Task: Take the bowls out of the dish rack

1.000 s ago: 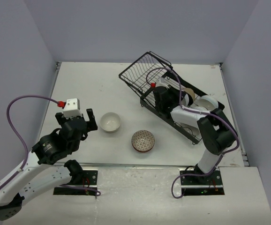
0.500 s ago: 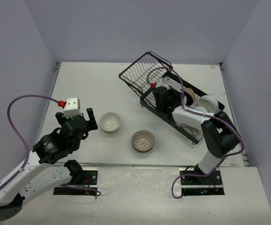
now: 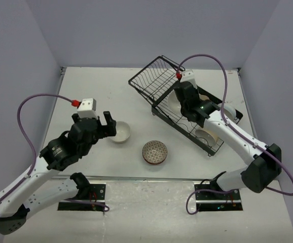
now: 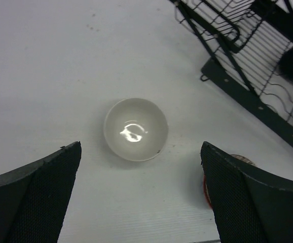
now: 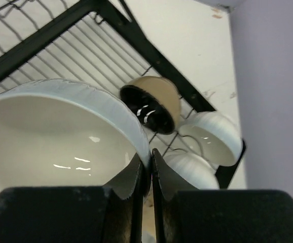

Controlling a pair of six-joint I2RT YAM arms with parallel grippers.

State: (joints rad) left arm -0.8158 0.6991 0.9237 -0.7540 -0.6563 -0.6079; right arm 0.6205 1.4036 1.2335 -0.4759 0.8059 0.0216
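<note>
The black wire dish rack (image 3: pixel 159 81) lies at the back right. My right gripper (image 3: pixel 179 105) is over it, shut on the rim of a white bowl (image 3: pixel 172 99). In the right wrist view the gripper (image 5: pixel 150 153) pinches that bowl's (image 5: pixel 60 136) edge, held above the rack (image 5: pixel 45 43). A tan bowl with black inside (image 5: pixel 154 104) and two white bowls (image 5: pixel 215 134) stand in the rack below. A white bowl (image 3: pixel 119 131) and a brown patterned bowl (image 3: pixel 154 152) sit on the table. My left gripper (image 3: pixel 109 126) is open and empty beside the white bowl (image 4: pixel 135 129).
The rack's hinged basket section (image 3: pixel 156 76) stands up at its far-left end. In the left wrist view the rack's corner (image 4: pixel 248 66) is at the upper right and the patterned bowl's rim (image 4: pixel 206 186) shows beside my right finger (image 4: pixel 253 197).
My right arm has risen and stretched out over the rack with the white bowl in its jaws. My left gripper has moved right, closer to the white bowl on the table.
</note>
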